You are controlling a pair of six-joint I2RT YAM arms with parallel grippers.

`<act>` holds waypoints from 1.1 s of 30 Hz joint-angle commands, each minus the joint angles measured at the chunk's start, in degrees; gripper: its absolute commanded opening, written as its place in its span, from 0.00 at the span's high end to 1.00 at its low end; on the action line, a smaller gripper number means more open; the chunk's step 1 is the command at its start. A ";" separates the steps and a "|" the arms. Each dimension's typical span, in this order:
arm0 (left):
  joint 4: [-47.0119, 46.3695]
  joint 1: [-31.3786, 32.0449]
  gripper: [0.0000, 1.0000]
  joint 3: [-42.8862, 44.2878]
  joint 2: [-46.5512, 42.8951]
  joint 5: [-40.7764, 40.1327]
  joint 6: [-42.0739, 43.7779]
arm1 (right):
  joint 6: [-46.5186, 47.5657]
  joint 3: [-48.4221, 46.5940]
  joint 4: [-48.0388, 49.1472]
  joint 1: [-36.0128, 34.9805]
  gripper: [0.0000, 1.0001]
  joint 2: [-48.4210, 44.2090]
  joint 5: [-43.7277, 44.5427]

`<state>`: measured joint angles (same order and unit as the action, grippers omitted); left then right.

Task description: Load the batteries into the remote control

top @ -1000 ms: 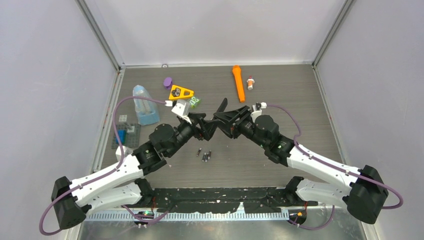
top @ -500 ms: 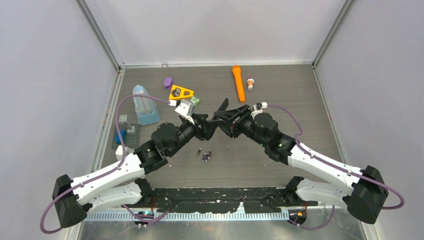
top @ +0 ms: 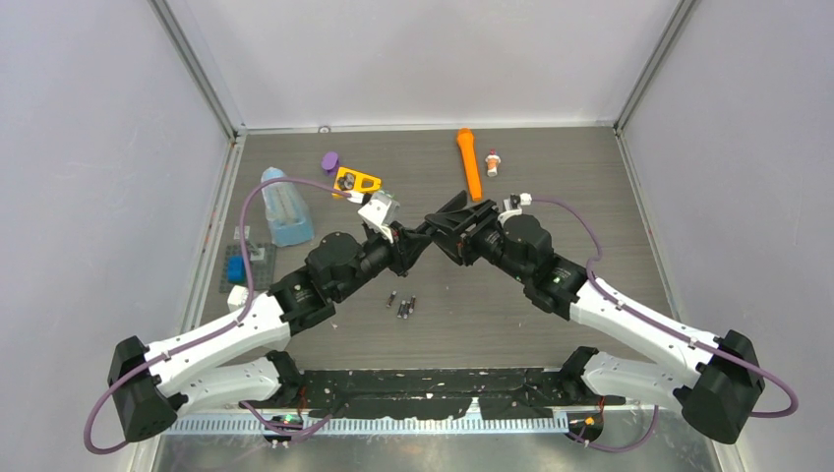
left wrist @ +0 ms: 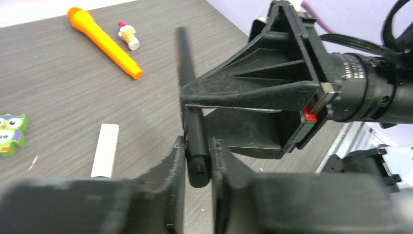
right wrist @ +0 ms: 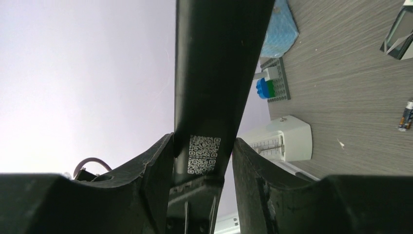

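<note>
The remote control (right wrist: 214, 63) is a slim dark bar with a QR code on one face, held up off the table between both arms. My right gripper (right wrist: 203, 141) is shut on it across its width. In the left wrist view the remote control (left wrist: 187, 73) shows edge-on, and my left gripper (left wrist: 197, 144) is shut on its near end, one finger on each flat face. The two grippers meet mid-table, the left gripper (top: 417, 242) beside the right gripper (top: 447, 232). Four batteries (top: 403, 307) lie loose on the table just in front of them. A flat white strip (left wrist: 104, 150) lies on the table.
An orange flashlight (top: 469, 162) and a small figurine (top: 493, 162) lie at the back. A yellow triangle piece (top: 355, 181), a purple cap (top: 329, 160) and a clear blue container (top: 280, 206) sit back left. A grey baseplate with a blue brick (top: 239, 265) is at the left edge.
My left gripper has closed on the end of the remote control. The right gripper has shifted slightly back with the remote control still in it.
</note>
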<state>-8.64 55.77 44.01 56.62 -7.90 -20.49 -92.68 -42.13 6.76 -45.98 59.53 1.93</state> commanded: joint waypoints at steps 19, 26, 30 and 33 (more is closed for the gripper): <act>25.58 -8.67 1.00 12.48 -7.89 19.81 -2.80 | 51.40 -6.30 -10.92 14.52 0.00 -11.55 -34.51; 33.92 -11.45 1.00 18.51 -11.22 24.11 -15.84 | 69.12 -16.16 -28.54 14.77 0.02 -7.54 -32.64; 36.86 -12.09 1.00 20.76 -11.33 27.68 -21.61 | 65.57 -16.35 -21.89 14.77 0.00 -4.96 -38.62; 37.78 -12.51 1.00 21.70 -12.19 30.17 -25.64 | 60.28 -13.19 -11.15 14.75 0.00 -5.60 -42.86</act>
<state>26.52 43.90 63.11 45.45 16.49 -38.37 -29.85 -57.01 -15.64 -31.38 54.52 -33.67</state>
